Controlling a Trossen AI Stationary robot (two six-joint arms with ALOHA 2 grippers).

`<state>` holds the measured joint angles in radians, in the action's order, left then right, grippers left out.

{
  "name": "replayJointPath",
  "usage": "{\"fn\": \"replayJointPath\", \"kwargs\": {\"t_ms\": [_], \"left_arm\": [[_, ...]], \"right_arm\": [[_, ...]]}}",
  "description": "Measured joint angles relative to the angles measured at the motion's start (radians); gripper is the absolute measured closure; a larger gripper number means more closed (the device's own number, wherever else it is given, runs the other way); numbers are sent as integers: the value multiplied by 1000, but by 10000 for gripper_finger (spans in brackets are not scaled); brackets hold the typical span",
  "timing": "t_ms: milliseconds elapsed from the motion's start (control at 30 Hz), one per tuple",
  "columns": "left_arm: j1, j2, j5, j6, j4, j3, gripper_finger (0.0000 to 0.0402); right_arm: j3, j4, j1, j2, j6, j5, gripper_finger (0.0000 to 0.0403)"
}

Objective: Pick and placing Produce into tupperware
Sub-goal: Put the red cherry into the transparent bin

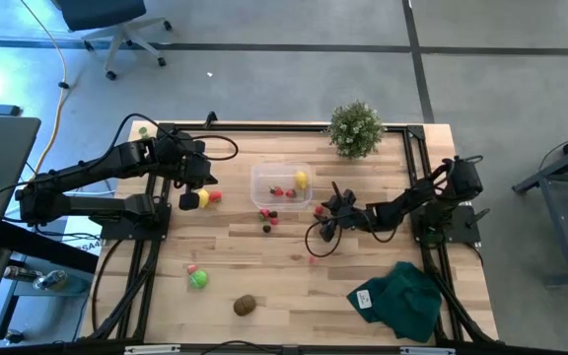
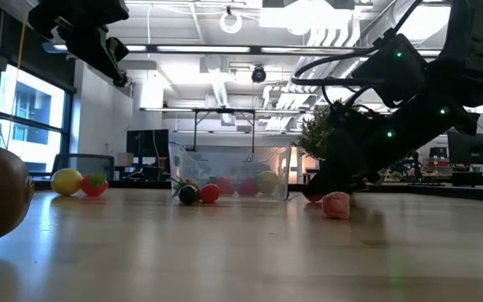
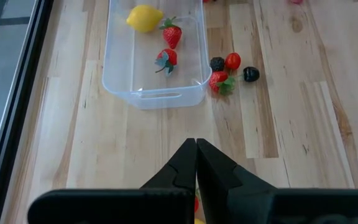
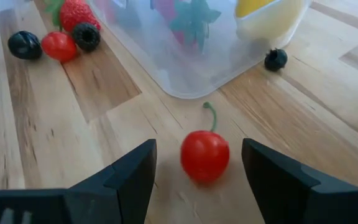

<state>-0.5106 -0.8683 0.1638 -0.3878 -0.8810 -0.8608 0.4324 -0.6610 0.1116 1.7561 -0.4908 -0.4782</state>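
On the wooden counter (image 1: 294,266), the right tool (image 4: 194,165) is seen lowered beside the tupperware (image 1: 281,184), its two fingers (image 4: 126,177) spread wide apart on either side of a red cherry (image 4: 204,154) that rests on the wood just outside the container's rounded corner. No contact between the fingers and the cherry is visible. A small dark berry (image 4: 275,59) is seen close to the container's wall near the cherry.

The clear tupperware is placed toward the far middle of the counter, near a bushy potted plant (image 1: 354,129). Inside it a yellow lemon (image 3: 144,17) and two strawberries (image 3: 172,35) are held. Just outside its other end a cluster of produce is gathered: a strawberry (image 3: 220,82), a red berry (image 3: 232,60) and two dark berries (image 3: 250,74).

The left tool (image 3: 196,155) is held above the counter's left side with its fingers pressed together, nothing between them. Below it a yellow fruit (image 1: 201,198) and a red one (image 1: 215,196) are seen.

Nearer the front edge, a green ball (image 1: 197,280) and a brown kiwi-like oval (image 1: 245,305) are left well apart from the container, and a dark green cloth (image 1: 399,299) is spread at the front right corner.
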Motion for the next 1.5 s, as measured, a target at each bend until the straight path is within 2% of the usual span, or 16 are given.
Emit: {"fn": "replayJointPath", "kwargs": {"t_ms": [267,900,1267,1500], "left_arm": [[0,0,0,0,0,0,399],[0,0,0,0,0,0,399],[0,0,0,0,0,0,399],[0,0,0,0,0,0,399]], "right_arm": [[0,17,-1,0,-2,-3,179],[0,9,-1,0,-9,4,277],[0,-15,-1,-1,-8,8,296],[0,-112,2,-1,-1,18,296]]}}
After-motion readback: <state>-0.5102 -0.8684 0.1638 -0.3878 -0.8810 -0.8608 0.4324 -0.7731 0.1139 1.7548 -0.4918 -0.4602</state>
